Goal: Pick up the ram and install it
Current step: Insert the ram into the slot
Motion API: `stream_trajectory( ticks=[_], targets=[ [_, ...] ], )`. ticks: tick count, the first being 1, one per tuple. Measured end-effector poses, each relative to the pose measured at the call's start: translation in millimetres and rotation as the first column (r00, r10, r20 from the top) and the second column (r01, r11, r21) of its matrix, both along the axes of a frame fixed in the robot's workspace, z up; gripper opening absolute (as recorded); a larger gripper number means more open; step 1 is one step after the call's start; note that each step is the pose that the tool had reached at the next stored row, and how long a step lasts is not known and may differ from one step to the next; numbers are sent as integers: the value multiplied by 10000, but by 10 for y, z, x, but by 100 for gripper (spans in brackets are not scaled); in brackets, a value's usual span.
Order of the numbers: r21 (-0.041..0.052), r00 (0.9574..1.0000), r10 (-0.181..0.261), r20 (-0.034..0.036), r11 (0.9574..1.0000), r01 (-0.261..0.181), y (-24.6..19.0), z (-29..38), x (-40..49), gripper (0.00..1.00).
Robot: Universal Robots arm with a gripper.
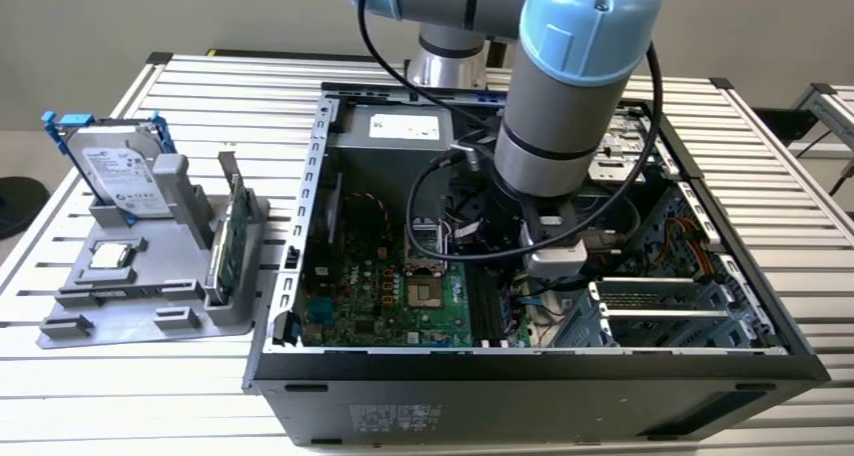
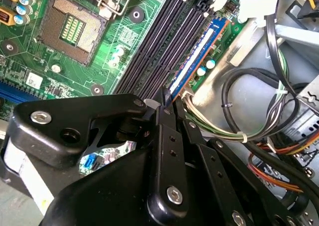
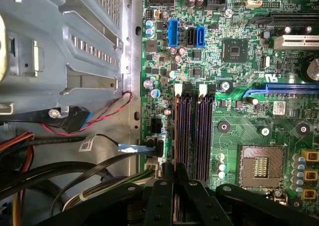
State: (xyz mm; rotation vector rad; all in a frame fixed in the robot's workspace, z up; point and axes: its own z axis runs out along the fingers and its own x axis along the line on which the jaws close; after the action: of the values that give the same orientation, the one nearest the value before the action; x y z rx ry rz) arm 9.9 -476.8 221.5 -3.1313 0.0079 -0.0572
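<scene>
4 memory slots (image 3: 194, 121) lie side by side on the motherboard (image 3: 239, 76) just ahead of the claw (image 2: 167, 104), and the ram (image 2: 197, 56) stands on edge in the outermost one, nearest the cables (image 2: 249, 116). The claw's fingertips are drawn narrow, pinched on the stick's middle in both wrist views. To seat it well, I judge the push should go straight down with the stick square in its slot.
</scene>
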Motion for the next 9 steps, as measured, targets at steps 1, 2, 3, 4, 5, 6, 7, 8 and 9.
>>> stream_trajectory(
  ticks=[1, 2, 3, 4, 5, 6, 7, 8, 9],
  targets=[
    [-1, 10000, 3, 0, 10000, -3, 0, -2, -1, 0],
    [0, 10000, 5, 0, 10000, -5, 0, -5, -4, 0],
    [0, 10000, 8, 0, 10000, -8, 0, -7, -6, 0],
    [1, 10000, 11, 0, 10000, -11, 0, -10, -7, 0],
    [2, 10000, 12, 1, 10000, -12, 0, -13, -8, 0],
    [4, 10000, 13, 1, 10000, -13, 1, -19, -8, 0],
    [2, 10000, 14, 1, 10000, -14, 1, -26, -8, 0],
    [0, 10000, 13, 1, 10000, -13, 0, -31, -9, 0],
    [-2, 10000, 13, 0, 10000, -13, 0, -33, -9, 0]
  ],
)
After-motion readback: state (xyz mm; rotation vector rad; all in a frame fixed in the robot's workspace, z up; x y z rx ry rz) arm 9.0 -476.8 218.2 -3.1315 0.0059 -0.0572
